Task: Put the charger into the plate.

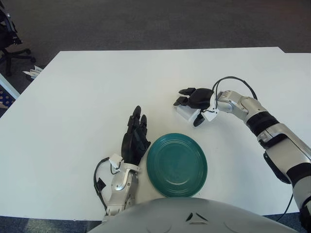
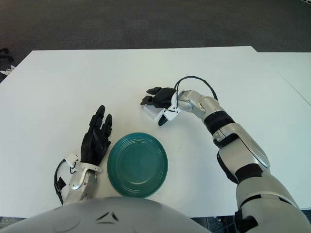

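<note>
A small white charger (image 1: 186, 112) lies on the white table (image 1: 87, 102), just behind the green plate (image 1: 177, 165). My right hand (image 1: 188, 109) hovers low over the charger, black fingers (image 1: 181, 100) curved past its far-left side and the thumb at its near-right corner. The hand looks open around the charger rather than clamped on it. My left hand (image 1: 136, 137) shows beside the plate's left rim, fingers straight and relaxed, holding nothing. The plate holds nothing.
A black cable (image 1: 234, 79) loops above my right wrist. The table's left edge has some papers (image 1: 33, 73) beside it, and an office chair (image 1: 10, 46) stands on the dark floor beyond. The table's far edge runs along the top.
</note>
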{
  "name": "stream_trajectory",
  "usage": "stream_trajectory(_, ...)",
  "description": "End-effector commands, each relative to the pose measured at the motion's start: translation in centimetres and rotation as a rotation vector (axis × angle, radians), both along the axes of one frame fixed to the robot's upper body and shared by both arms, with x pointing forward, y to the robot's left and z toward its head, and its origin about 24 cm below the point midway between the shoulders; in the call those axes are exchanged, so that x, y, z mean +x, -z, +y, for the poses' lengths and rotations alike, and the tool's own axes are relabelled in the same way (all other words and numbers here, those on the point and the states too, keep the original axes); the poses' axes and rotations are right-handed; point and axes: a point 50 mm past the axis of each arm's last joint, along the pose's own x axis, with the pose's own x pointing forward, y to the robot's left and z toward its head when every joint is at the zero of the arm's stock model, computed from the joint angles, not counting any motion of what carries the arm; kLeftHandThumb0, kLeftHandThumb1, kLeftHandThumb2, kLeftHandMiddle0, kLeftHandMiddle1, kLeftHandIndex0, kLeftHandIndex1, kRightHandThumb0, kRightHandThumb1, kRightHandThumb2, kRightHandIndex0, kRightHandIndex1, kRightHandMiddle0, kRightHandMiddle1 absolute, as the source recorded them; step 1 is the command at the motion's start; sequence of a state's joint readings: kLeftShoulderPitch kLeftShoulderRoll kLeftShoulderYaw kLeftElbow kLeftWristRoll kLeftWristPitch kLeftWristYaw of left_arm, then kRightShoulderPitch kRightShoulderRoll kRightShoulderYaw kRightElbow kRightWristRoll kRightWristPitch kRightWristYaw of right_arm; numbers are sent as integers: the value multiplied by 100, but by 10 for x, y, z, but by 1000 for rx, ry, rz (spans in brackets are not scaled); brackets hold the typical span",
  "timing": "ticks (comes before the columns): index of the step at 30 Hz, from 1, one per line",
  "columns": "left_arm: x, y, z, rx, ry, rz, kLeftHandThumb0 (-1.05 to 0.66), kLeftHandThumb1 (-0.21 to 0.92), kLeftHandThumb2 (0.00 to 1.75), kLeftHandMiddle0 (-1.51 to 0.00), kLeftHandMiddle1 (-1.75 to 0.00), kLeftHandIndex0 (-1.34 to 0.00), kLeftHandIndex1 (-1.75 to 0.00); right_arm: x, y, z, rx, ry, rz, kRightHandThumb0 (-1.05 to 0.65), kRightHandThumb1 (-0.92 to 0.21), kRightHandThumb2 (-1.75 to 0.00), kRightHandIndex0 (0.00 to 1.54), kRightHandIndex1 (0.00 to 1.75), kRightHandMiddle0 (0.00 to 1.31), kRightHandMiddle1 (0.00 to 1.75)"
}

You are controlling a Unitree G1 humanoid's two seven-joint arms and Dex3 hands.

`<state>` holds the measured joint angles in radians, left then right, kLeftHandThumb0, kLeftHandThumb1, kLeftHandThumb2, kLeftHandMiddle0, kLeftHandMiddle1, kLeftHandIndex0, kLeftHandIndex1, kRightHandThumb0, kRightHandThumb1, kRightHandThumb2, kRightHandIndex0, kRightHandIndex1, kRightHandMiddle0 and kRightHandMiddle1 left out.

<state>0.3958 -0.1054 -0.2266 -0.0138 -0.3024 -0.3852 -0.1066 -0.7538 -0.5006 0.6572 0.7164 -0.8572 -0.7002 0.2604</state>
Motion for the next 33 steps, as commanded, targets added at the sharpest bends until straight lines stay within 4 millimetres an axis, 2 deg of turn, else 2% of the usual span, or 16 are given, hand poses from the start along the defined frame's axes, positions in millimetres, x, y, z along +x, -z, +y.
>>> stream_trajectory(1,-6,5,-10,-50,-30,63,-105,92,96,-7,-1,0,-24,-3,11,-5,-4,13,11,-81,-92,-37,37,2,0,55)
stream_trajectory(10,-11,2,-7,-64,-45,73,-105,92,96,-6,0,0,-20,-5,24,-9,20,45,11,-76,-92,-34,38,1,0,61)
stream_trajectory(25,-20,-1,-5,-38,-49,81,-105,92,95,-4,0,0,-26,-5,35,-18,54,104,27,-70,-92,-38,40,2,0,69)
stream_trajectory(30,-21,-2,-6,-34,-50,86,-105,92,94,-4,0,0,-26,-5,36,-23,63,127,26,-68,-92,-39,44,3,0,76)
stream_trajectory(33,-22,-3,-6,-30,-50,86,-105,92,94,-4,0,0,-27,-4,36,-28,62,144,24,-65,-92,-38,54,9,3,85)
